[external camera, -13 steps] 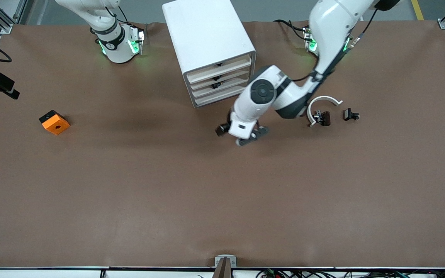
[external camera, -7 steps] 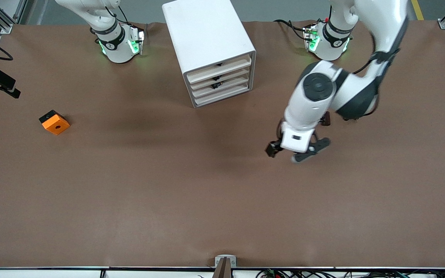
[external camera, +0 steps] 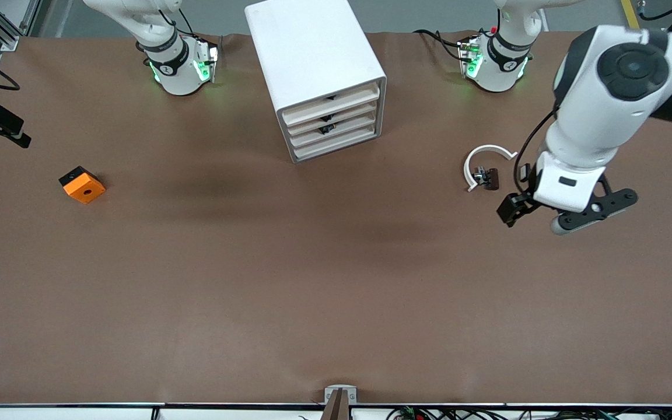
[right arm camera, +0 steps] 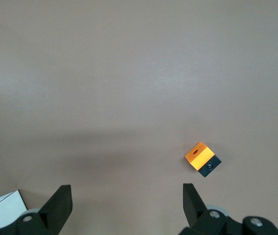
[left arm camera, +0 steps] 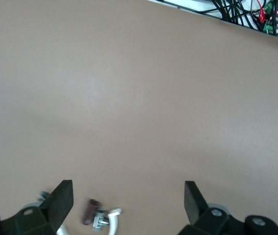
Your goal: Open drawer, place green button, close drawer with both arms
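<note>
Up in the air, the left claw hangs over bare desk toward the left arm's end, its two black fingers spread wide with nothing between them. Just beside it, toward the cabinet, a white arc lies on the desk, with a small dark part tucked inside its curve; the left wrist view catches the same little cluster near the fingertips.

The white cabinet stands between the two arm bases, its four drawers stacked in its front. All of them, including the second drawer from the top, look pushed in. A tiny dark item shows at the front of the stack around the third drawer, too small to identify, so I cannot say where the button is.

The right arm waits; its claw hovers high over the desk toward its own end, fingers parted and empty, above the orange cube.
</note>
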{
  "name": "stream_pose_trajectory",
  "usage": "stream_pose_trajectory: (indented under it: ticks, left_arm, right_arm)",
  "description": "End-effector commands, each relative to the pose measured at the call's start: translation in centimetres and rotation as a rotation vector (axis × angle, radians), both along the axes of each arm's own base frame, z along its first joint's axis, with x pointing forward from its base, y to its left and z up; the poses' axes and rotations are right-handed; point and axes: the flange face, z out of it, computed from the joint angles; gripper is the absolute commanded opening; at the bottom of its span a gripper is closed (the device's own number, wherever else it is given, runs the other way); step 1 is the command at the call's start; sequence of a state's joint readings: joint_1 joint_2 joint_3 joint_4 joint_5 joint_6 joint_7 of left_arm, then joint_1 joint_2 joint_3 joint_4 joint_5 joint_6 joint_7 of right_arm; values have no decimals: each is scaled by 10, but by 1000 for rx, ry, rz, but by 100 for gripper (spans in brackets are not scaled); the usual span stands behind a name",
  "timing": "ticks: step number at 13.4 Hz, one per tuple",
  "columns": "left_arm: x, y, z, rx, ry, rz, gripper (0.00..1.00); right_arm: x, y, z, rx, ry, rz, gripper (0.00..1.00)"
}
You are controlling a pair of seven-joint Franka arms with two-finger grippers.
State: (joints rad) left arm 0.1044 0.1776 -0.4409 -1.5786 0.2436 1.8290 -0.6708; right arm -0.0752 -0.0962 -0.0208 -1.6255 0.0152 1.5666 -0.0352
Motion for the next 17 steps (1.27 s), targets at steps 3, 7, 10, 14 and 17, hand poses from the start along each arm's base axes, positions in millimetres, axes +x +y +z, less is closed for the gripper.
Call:
stream_pose_trajectory:
  ticks: [3,7,10,14,17]
  left_arm:
    - [-26,60,61,16,39,-102,100]
    - [-53,128,87,-124,132,-127,100]
    - [-66,146,97,-130,158,-194,100]
    - [-69,135,97,-126,159,-216,100]
    - [-74,136,108,-123,132,-214,100]
  right_arm:
    - [-7,-2,2,-4,-6,10,100]
    - [-8,-2,3,-5,-7,10,100]
    - [-8,-2,3,-9,-10,10,100]
    - [-6,-1,2,-32,-10,15,100]
    - [-6,-3,3,-32,-15,12,100]
